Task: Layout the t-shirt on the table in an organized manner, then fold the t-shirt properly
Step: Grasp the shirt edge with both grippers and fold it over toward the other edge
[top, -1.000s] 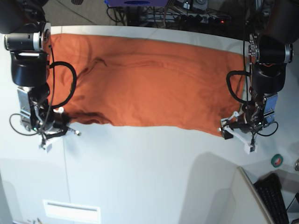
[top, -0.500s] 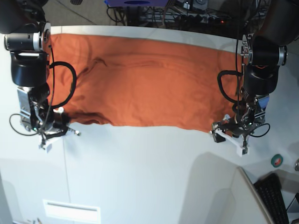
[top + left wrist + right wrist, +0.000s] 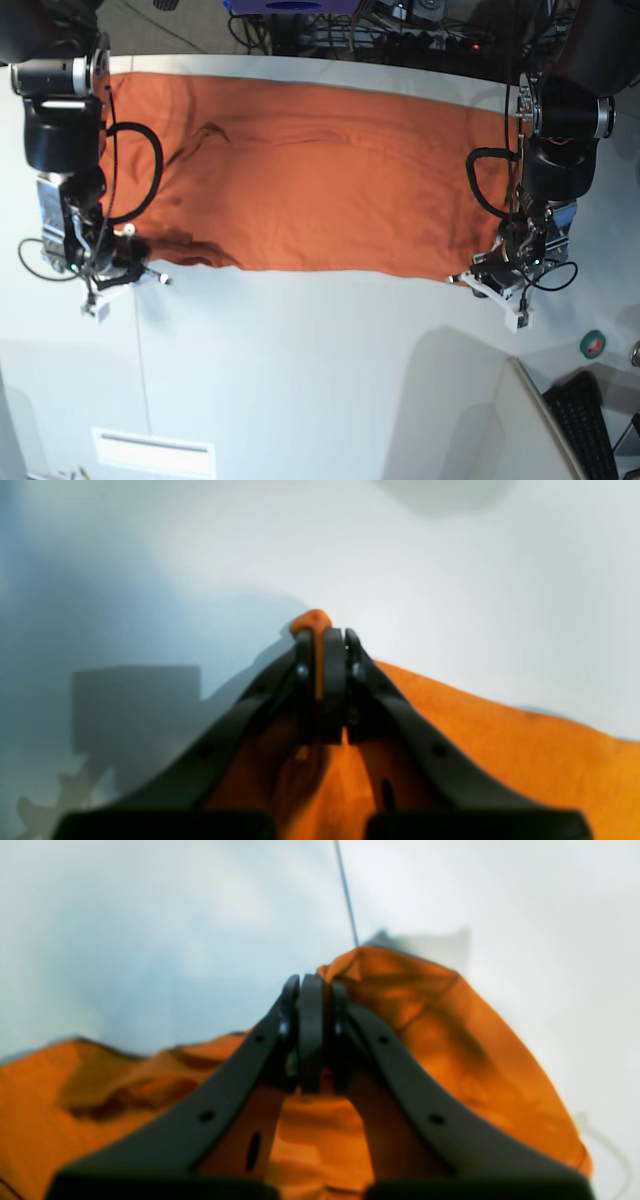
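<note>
Orange, soft and limp, the t-shirt (image 3: 320,180) lies across the table (image 3: 320,380); left gripper (image 3: 322,640) and right gripper (image 3: 310,990) each pinch a near-edge corner, likely the best holds.

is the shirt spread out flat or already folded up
Spread out, not folded: the t-shirt lies as one wide sheet across the table, with only its two near corners pinched by the left gripper and right gripper.

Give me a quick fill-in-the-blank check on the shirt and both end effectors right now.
1. The t-shirt is colored ____.
2. The left end effector is shut on the ____.
3. The right end effector is ____ on the cloth.
4. The shirt lies on the ____ table.

Missing words: orange; t-shirt; shut; white
</note>
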You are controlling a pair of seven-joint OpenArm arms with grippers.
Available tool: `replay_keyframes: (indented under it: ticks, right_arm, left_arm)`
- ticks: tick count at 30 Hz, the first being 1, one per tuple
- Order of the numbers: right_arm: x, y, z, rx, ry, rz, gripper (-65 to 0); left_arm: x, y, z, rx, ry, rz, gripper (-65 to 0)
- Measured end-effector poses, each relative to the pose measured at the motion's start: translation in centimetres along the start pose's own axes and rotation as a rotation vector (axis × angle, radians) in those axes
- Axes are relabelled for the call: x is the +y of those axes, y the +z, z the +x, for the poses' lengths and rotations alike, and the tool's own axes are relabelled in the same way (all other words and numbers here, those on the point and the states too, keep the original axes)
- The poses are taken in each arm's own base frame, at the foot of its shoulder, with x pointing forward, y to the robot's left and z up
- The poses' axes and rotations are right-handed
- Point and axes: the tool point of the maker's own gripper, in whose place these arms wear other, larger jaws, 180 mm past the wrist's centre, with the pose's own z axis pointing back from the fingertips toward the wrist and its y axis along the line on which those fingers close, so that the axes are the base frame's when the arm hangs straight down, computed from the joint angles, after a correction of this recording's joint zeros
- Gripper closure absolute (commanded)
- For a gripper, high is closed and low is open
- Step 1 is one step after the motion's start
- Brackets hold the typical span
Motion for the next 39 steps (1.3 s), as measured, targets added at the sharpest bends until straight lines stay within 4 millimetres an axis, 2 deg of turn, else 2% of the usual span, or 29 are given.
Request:
replay_keyframes:
  ticks: [7, 11, 15, 17, 21, 27, 34, 39]
  right_arm:
    - [1.3, 2.7, 2.1, -0.128, 0.049, 0.039, 0.0]
    - [1.1, 3.4, 1.0, -0.129, 0.061, 0.042, 0.0]
    - [1.2, 3.9, 0.9, -0.15, 0.07, 0.047, 0.0]
    - [1.3, 4.2, 0.9, -0.16, 0.073, 0.051, 0.0]
    - [0.7, 4.7, 0.1, -0.164, 0.061, 0.047, 0.0]
    - [-1.7, 5.9, 0.0, -0.196, 0.019, 0.014, 0.0]
    - [-2.2, 7.1, -2.3, -0.193, 0.04, 0.009, 0.0]
    - [-2.6, 8.0, -4.1, -0.183, 0.053, 0.006, 0.0]
  left_arm:
    - [0.7, 0.6, -0.5, -0.001, -0.035, 0.002, 0.0]
    - [1.1, 2.2, -1.7, 0.015, -0.085, -0.001, 0.0]
    - [0.2, 3.1, -0.9, -0.015, -0.121, -0.016, 0.0]
    - [0.0, 3.5, -1.3, -0.018, -0.14, -0.026, 0.0]
    - [0.4, 4.6, -1.9, -0.022, -0.177, -0.021, 0.0]
    - [-0.2, 6.1, -1.9, -0.061, -0.222, -0.041, 0.0]
    - [-0.7, 8.3, -3.8, -0.069, -0.264, -0.061, 0.0]
    - [1.4, 10.6, -3.2, -0.12, -0.234, -0.018, 0.0]
